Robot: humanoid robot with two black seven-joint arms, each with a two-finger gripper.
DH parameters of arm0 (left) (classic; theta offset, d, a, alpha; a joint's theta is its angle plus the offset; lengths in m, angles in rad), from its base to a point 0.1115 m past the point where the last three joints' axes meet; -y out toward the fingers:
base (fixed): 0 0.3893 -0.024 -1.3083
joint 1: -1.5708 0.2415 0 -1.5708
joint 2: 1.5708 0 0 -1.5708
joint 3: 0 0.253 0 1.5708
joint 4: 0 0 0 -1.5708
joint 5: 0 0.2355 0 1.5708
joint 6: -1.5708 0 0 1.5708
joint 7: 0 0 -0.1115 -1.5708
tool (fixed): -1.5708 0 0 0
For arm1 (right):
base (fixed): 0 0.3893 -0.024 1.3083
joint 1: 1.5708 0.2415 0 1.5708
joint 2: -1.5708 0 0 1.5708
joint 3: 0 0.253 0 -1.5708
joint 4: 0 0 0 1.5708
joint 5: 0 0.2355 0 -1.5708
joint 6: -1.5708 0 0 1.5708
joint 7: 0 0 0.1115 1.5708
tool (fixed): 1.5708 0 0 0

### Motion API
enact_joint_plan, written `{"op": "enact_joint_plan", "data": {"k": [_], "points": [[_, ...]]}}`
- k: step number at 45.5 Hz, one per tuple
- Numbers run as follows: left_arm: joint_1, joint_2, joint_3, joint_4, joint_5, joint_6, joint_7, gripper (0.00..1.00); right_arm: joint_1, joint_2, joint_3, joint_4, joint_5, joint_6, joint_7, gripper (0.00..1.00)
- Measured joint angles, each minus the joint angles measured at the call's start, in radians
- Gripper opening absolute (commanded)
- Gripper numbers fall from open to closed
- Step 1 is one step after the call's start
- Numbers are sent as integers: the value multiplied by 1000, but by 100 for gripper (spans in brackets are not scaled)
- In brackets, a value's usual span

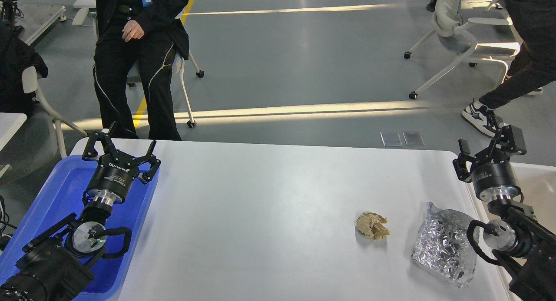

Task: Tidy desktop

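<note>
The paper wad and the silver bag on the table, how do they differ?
The crumpled paper wad is tan and matte; the silver bag is shiny and crinkled foil. The wad is smaller and lies nearer the desktop's middle; the bag lies by its right edge. Both rest loose on the desktop.

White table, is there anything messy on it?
Yes. On the desktop, a crumpled tan paper wad and a crinkled silvery foil bag lie loose near the right side, looking like litter.
</note>
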Motion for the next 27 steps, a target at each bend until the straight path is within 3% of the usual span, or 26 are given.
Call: {"op": "enact_joint_plan", "data": {"k": [27], "points": [[0,0,0,0,-1,0,0,100,7,-8,-1,11,9,-4,-10,100]]}}
